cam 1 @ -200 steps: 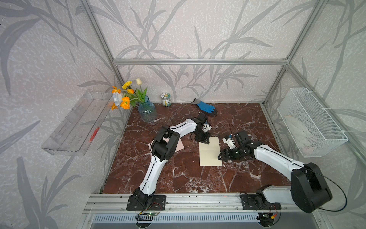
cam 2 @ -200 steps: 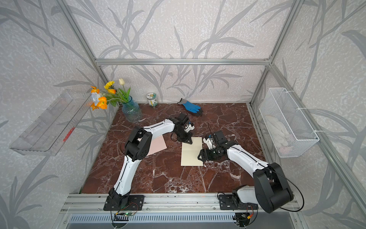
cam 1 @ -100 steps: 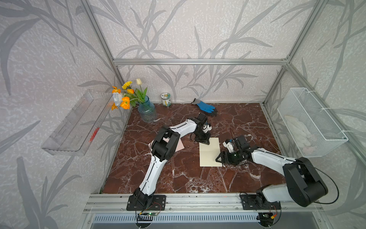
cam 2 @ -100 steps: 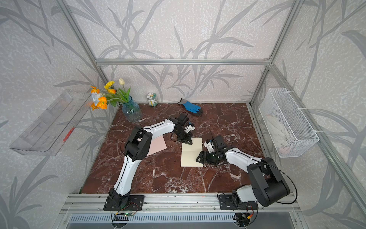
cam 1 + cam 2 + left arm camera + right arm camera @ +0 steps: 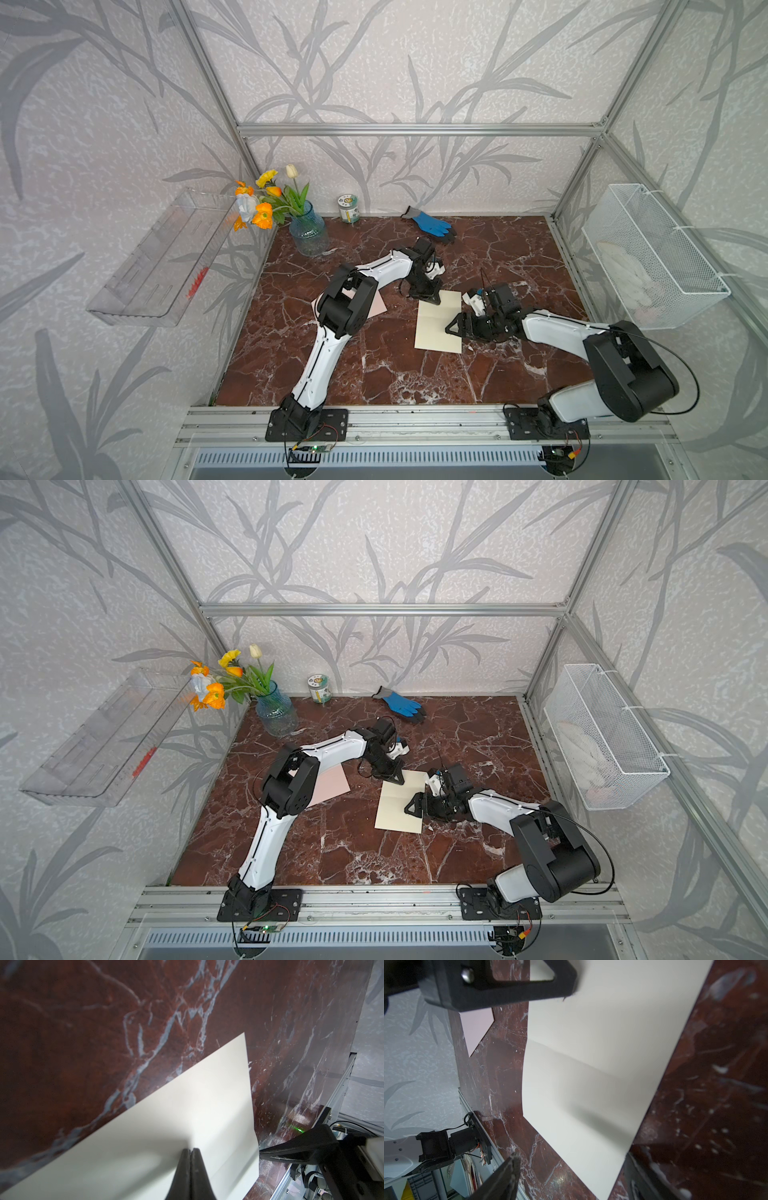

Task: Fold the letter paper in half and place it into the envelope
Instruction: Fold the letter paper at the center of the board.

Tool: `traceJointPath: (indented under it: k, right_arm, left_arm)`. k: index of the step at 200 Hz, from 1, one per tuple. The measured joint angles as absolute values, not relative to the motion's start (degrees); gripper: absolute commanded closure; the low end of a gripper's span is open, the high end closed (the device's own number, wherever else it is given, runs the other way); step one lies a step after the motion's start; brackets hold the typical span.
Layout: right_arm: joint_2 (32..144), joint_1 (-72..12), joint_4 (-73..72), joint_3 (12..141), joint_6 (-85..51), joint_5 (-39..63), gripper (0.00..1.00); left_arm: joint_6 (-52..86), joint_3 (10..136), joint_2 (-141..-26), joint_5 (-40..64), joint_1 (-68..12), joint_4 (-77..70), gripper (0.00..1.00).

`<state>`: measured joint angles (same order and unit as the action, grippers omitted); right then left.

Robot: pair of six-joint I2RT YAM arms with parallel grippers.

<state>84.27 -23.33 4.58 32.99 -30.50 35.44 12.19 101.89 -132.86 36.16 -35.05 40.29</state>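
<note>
The left gripper (image 5: 431, 298) is clenched, fingertips together, pressing down on the far left corner of the letter paper (image 5: 439, 328). The right gripper (image 5: 453, 327) stands with its fingers spread wide, low over the paper's right edge, holding nothing. The cream sheet lies flat on the marble table (image 5: 374, 374), faint crease across its middle. The pink envelope (image 5: 376, 306) rests to its left, partly under the left arm.

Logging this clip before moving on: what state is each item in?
Cream letter paper: unfolded, flat, faint crease.
Pale pink paper envelope: flat, partly under left arm.
Left end effector: shut, tip on paper's far edge.
Right end effector: open, at paper's right edge.
</note>
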Motion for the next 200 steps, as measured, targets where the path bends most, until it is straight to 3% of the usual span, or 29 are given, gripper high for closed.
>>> traceJointPath:
  k: [115, 200]
  right_arm:
    - [84.95, -23.38, 0.51, 32.21, -32.80, 37.71, 0.17]
    - [62.13, -23.59, 21.21, 30.30, -38.39, 28.88, 0.13]
  left_arm:
    - [12.05, 101.89, -132.86, 35.92, -34.37, 41.01, 1.00]
    - [23.14, 98.08, -131.22, 35.86, -32.16, 36.95, 1.00]
